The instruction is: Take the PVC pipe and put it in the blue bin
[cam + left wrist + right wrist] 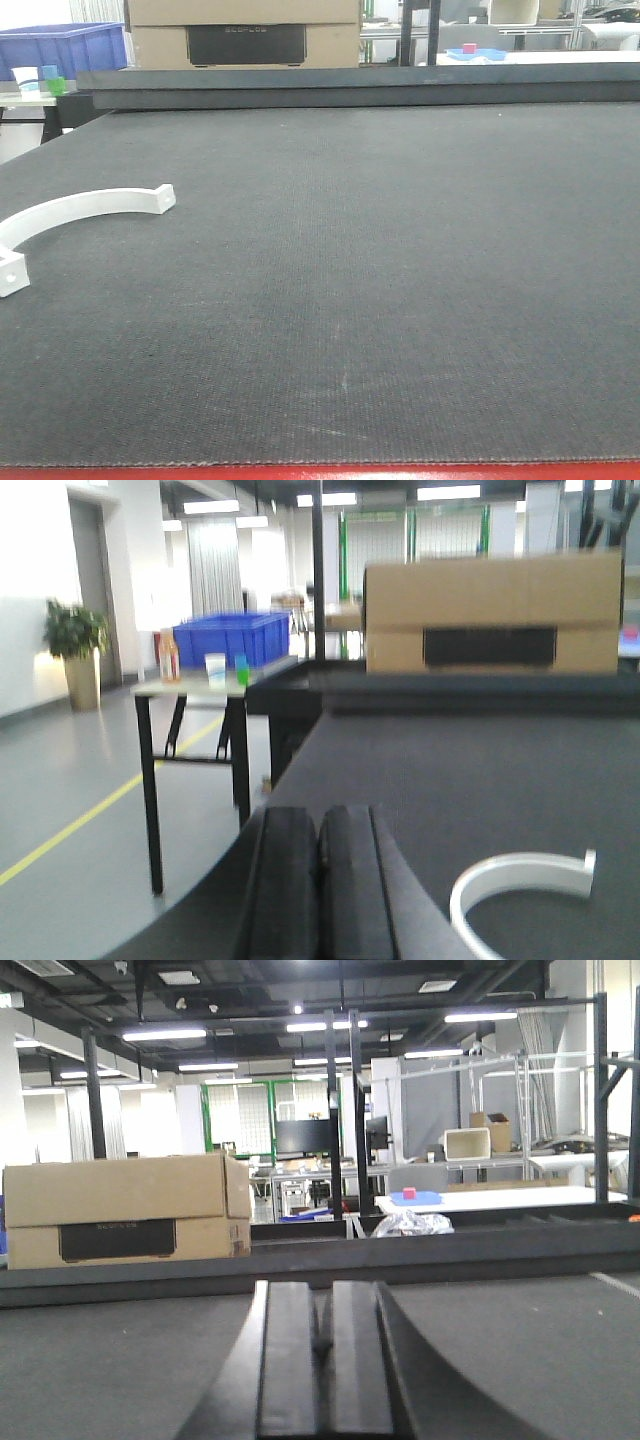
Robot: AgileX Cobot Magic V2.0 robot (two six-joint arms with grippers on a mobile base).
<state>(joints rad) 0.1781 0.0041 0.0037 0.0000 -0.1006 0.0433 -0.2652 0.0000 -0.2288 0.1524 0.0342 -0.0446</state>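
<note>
Fingers are sitting pressed together and empty on both arms, left fingers (290, 890) and right fingers (290, 1360), while the PVC pipe (90, 205) is lying untouched on the table (400, 300) beside the left pair, so the grab is seemingly only beginning, calling for spreading them first.

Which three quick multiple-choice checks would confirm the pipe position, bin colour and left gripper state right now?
1. The PVC pipe lies on the mat:
A. near its left edge
B. at its centre
C. near its right edge

2. The bin on the side table is:
A. red
B. blue
C. green

3. The left gripper is:
A. open
B. shut on the pipe
C. shut, empty

Answers:
1 A: the front view shows the white arc at the left edge.
2 B: it is blue in the front and left wrist views.
3 C: its jaws meet with nothing between, and the pipe lies apart on the mat.
</note>
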